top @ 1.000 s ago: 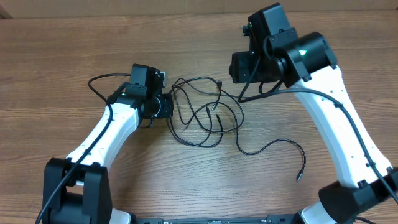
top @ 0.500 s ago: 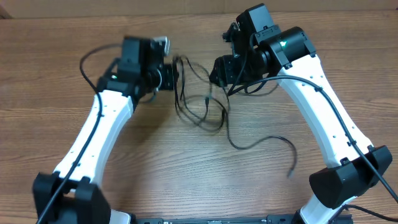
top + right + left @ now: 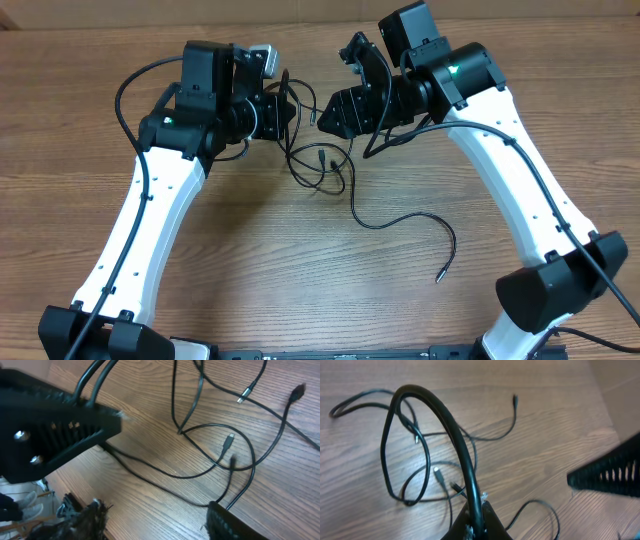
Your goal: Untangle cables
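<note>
Two tools: L tool (image 3: 476,506) pinches cables (image 3: 451,425) (R tool (image 3: 165,462) gapes).

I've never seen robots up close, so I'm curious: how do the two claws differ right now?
The left gripper is shut, while the right gripper is open wide. The left gripper pinches a loop of the cables and holds it up off the table; the right gripper has nothing clamped. Both are black, hang above the table and face each other across the tangle.
</note>
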Controlling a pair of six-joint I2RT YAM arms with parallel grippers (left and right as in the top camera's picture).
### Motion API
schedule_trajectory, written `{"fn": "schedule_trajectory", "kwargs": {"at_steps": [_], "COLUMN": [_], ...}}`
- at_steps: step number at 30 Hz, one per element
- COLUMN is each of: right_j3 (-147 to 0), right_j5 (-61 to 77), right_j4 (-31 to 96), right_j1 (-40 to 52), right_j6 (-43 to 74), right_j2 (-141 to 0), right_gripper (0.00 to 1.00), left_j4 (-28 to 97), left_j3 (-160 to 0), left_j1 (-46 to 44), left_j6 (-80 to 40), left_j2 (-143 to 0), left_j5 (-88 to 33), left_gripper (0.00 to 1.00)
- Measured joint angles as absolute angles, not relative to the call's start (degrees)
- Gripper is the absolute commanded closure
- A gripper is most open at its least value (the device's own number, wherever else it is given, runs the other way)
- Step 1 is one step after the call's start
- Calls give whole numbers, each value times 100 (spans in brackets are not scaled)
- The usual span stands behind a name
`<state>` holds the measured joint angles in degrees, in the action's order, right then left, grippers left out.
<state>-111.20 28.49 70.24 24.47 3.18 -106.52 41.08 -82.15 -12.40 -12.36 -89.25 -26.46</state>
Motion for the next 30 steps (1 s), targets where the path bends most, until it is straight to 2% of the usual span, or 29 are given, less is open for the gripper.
{"fn": "schedule_trajectory", "kwargs": {"at_steps": [6, 12, 16, 20, 30], "right_j3": [-11120, -11120, -11120, -11120, -11118], "right_j5": [2808, 2816, 2829, 2869, 3275], "right_j4": [6790, 6364, 6086, 5957, 5533], "right_j1": [2447, 2447, 2447, 2447, 2604], "right_j6": [296, 294, 303, 384, 537], "right_j2": [-10978, -11288, -11399, -11614, -12352], "right_gripper": [36, 37, 37, 43, 42], "left_j4": [4875, 5575, 5780, 5944, 6278], "left_j3": [-8938, -9955, -9988, -9988, -9769], "left_j1": [-1240, -1240, -1240, -1240, -1240], "left_j6": [-827, -593, -552, -532, -532], "left_j2": [-8925, -8844, -8788, -8788, -8792], "left_j5": [-2418, -1651, -1391, -1151, -346], "left_gripper": [96, 96, 96, 96, 96]}}
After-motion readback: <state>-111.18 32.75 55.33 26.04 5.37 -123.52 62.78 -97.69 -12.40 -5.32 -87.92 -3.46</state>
